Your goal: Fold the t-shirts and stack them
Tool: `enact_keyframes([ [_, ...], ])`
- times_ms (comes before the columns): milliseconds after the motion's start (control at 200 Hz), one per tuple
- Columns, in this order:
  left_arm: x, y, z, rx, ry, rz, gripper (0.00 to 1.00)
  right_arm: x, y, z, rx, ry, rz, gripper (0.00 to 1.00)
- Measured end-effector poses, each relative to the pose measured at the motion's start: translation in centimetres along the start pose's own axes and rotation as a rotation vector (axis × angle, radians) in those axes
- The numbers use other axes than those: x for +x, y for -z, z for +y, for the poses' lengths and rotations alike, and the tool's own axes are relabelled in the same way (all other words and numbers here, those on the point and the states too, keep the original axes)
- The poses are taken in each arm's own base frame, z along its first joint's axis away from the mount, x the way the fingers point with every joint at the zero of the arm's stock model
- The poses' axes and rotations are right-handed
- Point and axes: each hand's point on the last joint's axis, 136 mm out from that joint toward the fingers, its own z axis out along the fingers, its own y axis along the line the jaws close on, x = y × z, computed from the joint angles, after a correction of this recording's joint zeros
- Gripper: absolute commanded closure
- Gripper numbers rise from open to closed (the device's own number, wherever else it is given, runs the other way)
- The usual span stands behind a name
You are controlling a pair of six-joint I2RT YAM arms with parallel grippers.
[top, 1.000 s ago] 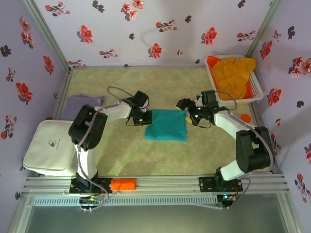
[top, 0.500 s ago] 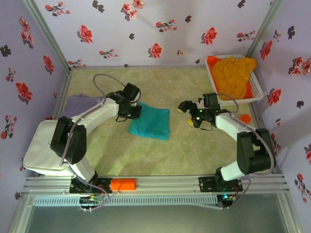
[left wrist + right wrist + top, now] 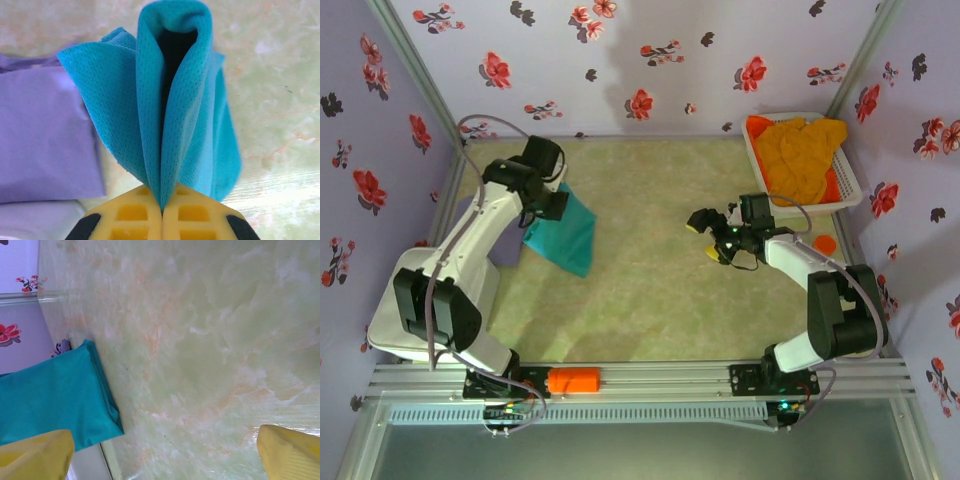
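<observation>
The folded teal t-shirt (image 3: 565,235) hangs just beside the lavender t-shirt (image 3: 45,135). Its top edge is clamped between the 2 closed fingers of the left gripper (image 3: 161,207), and its lower corner seems to brush the table (image 3: 650,300). Well away from the lavender t-shirt, the right gripper (image 3: 708,238) hovers, fingers spread wide, holding nothing.

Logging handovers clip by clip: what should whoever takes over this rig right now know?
Left gripper: shut on the folded teal t-shirt, at the table's left side beside the flat lavender t-shirt.
Right gripper: open, empty, above the table's right half.
Orange-yellow t-shirts: heaped in the white basket, far right corner.
Done: teal one folded.
To do: stack it on the lavender one, then fold and stack the orange-yellow ones.
</observation>
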Motion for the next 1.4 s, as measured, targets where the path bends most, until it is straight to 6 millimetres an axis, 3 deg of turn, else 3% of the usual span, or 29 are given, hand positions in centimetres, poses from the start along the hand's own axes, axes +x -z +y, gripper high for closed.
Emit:
enact_keyframes([
  [515, -0.5, 4.5, 7.7, -0.165, -0.007, 0.005, 1.00, -0.1, 0.2, 0.1, -0.013, -0.004, 0.005, 0.06],
  [745, 0.2, 4.5, 10.2, -0.213, 0.028, 0.031, 1.00, -0.3, 0.0, 0.5, -0.021, -0.003, 0.013, 0.06],
  [1045, 0.1, 4.4, 11.3, -0.230, 0.034, 0.024, 1.00, -0.6, -0.6, 0.5, -0.020, -0.010, 0.032, 0.06],
  [1400, 0.7, 2.4, 12.9, -0.247, 0.075, 0.054, 1.00, -0.5, -0.6, 0.6, -0.021, -0.012, 0.040, 0.06],
])
